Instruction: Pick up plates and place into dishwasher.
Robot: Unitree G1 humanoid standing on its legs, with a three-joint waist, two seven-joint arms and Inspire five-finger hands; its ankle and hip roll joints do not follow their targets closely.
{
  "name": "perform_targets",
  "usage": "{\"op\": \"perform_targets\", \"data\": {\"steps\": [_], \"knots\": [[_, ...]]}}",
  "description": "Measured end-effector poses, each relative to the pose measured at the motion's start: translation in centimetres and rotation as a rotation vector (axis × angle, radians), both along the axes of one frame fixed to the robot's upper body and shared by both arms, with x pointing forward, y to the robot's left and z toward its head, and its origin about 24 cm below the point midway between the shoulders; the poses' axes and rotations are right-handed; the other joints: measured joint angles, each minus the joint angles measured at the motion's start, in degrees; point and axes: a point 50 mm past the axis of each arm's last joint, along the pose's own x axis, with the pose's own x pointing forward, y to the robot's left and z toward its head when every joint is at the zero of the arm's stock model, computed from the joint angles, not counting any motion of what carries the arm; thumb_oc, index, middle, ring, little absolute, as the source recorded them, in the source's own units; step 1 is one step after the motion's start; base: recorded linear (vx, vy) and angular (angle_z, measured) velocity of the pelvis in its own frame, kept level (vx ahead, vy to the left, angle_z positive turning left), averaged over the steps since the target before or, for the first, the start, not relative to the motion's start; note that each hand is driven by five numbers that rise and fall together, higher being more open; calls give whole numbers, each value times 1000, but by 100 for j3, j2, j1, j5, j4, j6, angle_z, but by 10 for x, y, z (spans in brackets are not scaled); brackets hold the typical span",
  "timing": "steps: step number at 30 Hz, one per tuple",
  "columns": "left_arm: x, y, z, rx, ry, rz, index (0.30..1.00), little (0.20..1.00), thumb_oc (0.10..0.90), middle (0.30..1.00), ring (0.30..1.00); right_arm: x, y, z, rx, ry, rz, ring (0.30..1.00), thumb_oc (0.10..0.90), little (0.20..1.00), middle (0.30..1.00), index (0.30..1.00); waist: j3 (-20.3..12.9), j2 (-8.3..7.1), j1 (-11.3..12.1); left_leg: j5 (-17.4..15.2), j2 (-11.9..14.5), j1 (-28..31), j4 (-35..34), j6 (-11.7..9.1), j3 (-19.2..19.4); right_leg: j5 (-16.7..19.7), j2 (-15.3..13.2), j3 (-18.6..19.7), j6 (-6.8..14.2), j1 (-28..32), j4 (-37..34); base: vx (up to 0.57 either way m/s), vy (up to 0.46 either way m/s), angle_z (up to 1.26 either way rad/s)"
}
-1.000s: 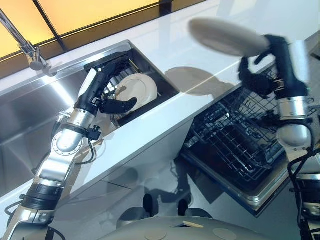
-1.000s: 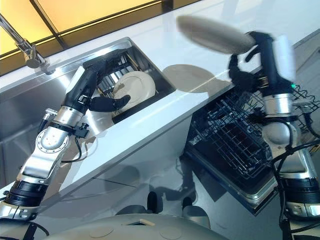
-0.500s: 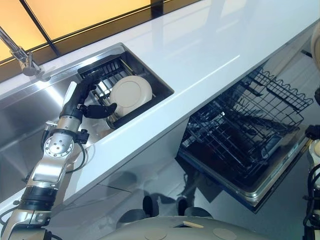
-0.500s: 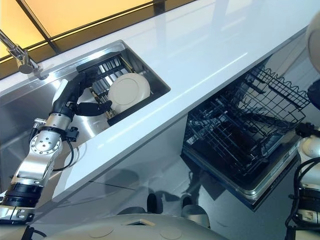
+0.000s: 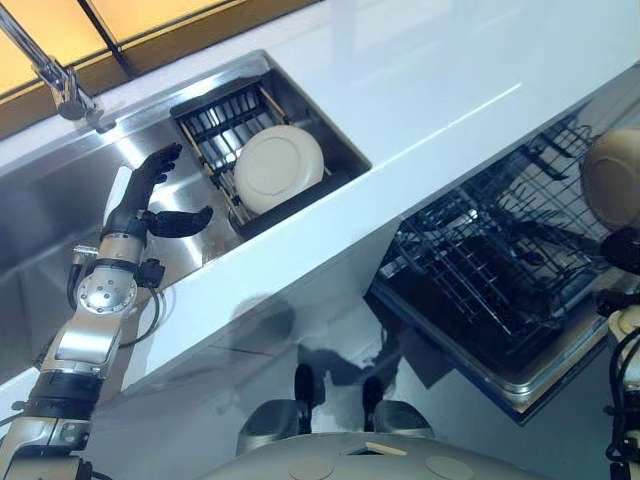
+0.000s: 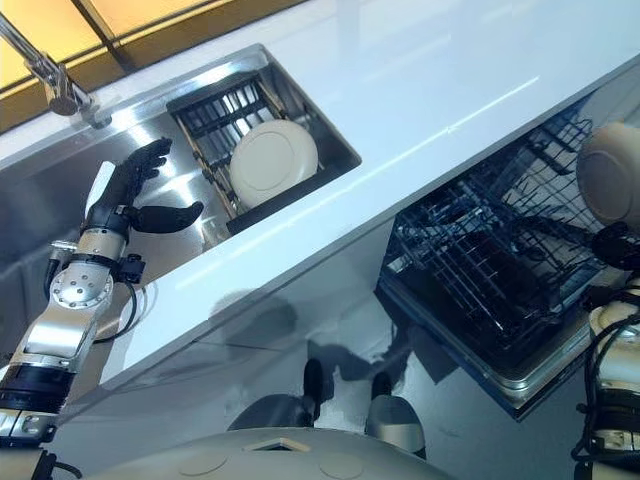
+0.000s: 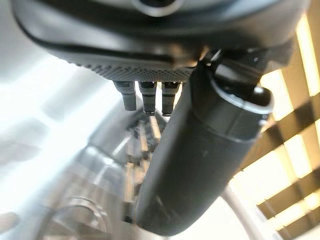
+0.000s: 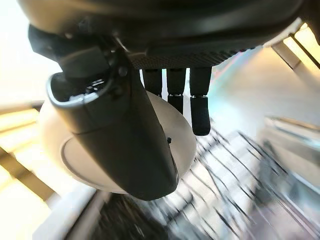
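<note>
Lowered from above the counter, the right hand (image 8: 125, 120) pinches 1 plate (image 5: 610, 178) over the rack (image 5: 500, 270), ready to slot; left hand (image 5: 150, 195), spread empty, has left the sink plate (image 5: 278, 166).

Plate (image 5: 278, 167) upright in rack (image 5: 222, 118) in sink (image 5: 60, 215), left of counter (image 5: 420, 70); dishwasher rack (image 5: 500, 270) below, right.

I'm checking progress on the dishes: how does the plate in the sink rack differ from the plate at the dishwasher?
The plate in the sink rack leans among the rack's bars, touched by no hand; the plate at the dishwasher is pinched by the right hand above the dishwasher rack. The sink plate sits beside the open left hand; the other one hangs in the air. Both are round and cream-white.
</note>
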Motion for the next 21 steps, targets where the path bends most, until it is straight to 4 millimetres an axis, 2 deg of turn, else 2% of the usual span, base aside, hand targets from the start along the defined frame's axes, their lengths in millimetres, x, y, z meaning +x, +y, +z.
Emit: {"op": "perform_targets", "data": {"steps": [2,6,12,17,18,19,21], "knots": [[3,2,10,16,-35,8,900,900,800,900,900,12,2,1,6,26,3,300,100,200,300,300,228,47,64,-5,8,-180,142,-8,-9,-77,-10,-90,-28,-187,219,-88,-112,19],[8,5,25,44,-79,10,900,900,800,900,900,26,-2,7,-4,102,-5,300,100,200,300,300,461,79,295,-24,2,-456,357,-36,-10,-331,-51,-155,-67,-564,757,-64,-89,15],[15,9,55,62,-162,6,900,900,800,900,900,47,-20,45,-58,180,-83,300,100,200,300,300,821,73,588,-50,0,-835,663,-72,-23,-624,-95,-272,-179,-1057,1475,-68,-61,12],[19,9,68,69,-208,9,900,900,800,900,900,62,-17,66,-93,245,-83,300,100,200,300,300,974,74,603,-76,19,-897,806,-107,-101,-684,-65,-293,-225,-1074,1612,-48,-25,8],[19,8,69,59,-211,7,900,900,800,900,900,63,-17,66,-95,262,-87,420,240,340,420,420,974,74,600,-76,18,-899,819,-108,-103,-684,-65,-289,-224,-1068,1614,-50,16,1],[19,8,70,54,-215,5,900,900,800,900,900,64,-17,66,-103,293,-88,900,800,900,900,900,974,74,599,-76,15,-899,827,-108,-104,-685,-68,-285,-224,-1066,1623,-37,19,2],[20,7,72,53,-223,3,900,900,800,900,900,66,-16,67,-101,308,-79,900,800,900,900,900,974,74,597,-76,9,-901,838,-107,-114,-685,-70,-275,-224,-1064,1639,0,0,0]]}}
